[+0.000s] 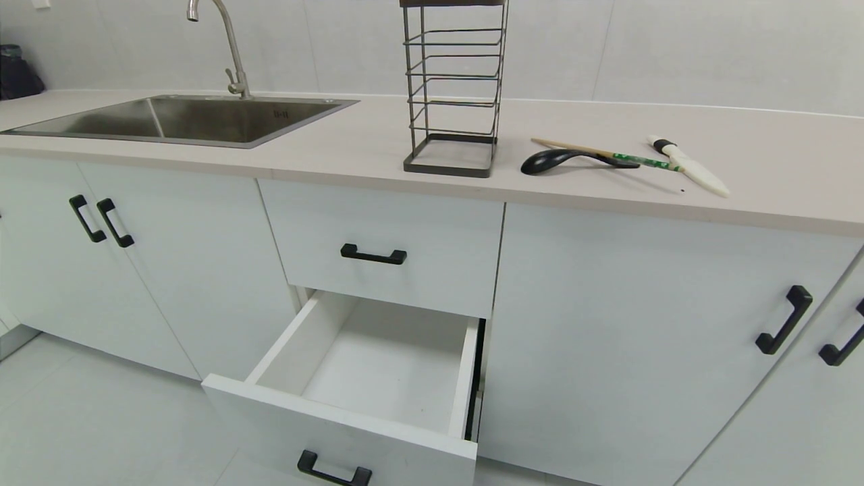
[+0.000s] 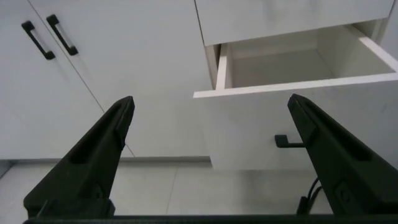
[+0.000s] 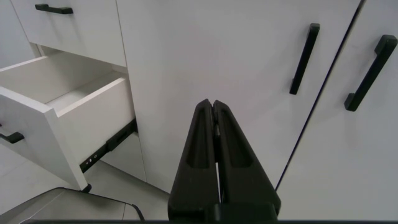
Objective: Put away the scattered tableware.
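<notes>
Pale countertop (image 1: 324, 145) with sink, rack and loose tableware

A steel sink (image 1: 202, 128) with a faucet (image 1: 229, 47) is set in its left part; an upright wire rack (image 1: 453, 145) stands mid-counter. To its right lie a black spoon (image 1: 550, 160), wooden chopsticks (image 1: 580, 148) along the spoon's handle, and a white utensil with a black band (image 1: 695, 172) at their green-patterned end.

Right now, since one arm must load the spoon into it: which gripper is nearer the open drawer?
Left, it seems. The left gripper is open, facing the left edge of the open drawer's front; the right gripper is shut, before the cabinet door beside it.
</notes>
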{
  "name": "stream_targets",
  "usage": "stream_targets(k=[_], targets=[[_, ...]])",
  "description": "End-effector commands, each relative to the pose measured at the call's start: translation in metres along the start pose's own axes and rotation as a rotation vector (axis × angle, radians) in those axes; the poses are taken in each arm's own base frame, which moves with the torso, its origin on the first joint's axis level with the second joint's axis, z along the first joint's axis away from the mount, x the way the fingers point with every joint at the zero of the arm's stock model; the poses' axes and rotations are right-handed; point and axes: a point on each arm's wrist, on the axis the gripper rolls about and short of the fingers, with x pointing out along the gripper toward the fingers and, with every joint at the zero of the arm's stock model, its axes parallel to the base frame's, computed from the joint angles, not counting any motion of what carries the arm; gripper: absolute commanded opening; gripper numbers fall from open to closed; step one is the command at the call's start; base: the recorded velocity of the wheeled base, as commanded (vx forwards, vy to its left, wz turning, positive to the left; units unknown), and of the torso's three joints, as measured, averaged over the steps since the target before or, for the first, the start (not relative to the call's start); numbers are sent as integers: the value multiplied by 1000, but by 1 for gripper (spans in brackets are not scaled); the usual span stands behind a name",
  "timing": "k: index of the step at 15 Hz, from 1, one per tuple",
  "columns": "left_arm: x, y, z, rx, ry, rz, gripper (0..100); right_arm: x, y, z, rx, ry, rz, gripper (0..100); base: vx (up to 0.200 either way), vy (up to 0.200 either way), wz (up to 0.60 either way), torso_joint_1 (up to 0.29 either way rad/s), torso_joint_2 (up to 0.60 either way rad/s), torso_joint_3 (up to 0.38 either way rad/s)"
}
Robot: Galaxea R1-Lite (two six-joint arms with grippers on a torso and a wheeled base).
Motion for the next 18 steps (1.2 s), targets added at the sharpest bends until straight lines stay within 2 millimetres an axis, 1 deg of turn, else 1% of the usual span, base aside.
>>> stream_targets(k=[1,3,6,9,13,15,18], targets=[[-1,0,0,3,-15,9,100,0,0,0,0,0,1,0,0,0,0,0,0,0],[-1,1,2,-16,-38,25,100,0,0,0,0,0,1,0,0,0,0,0,0,0],[-1,0,0,-112,-17,11,100,0,0,0,0,0,1,0,0,0,0,0,0,0],[-1,0,-2,-86,0,16,100,0,0,0,0,0,1,0,0,0,0,0,0,0],[-1,-1,-5,-105,31,2,100,0,0,0,-8,2,2,0,0,0,0,0,0,0],[-1,-2,-7,-179,53,2,100,0,0,0,15,0,-1,0,0,0,0,0,0,0],[-1,-2,-7,-195,54,3,100,0,0,0,56,0,-2,0,0,0,0,0,0,0]])
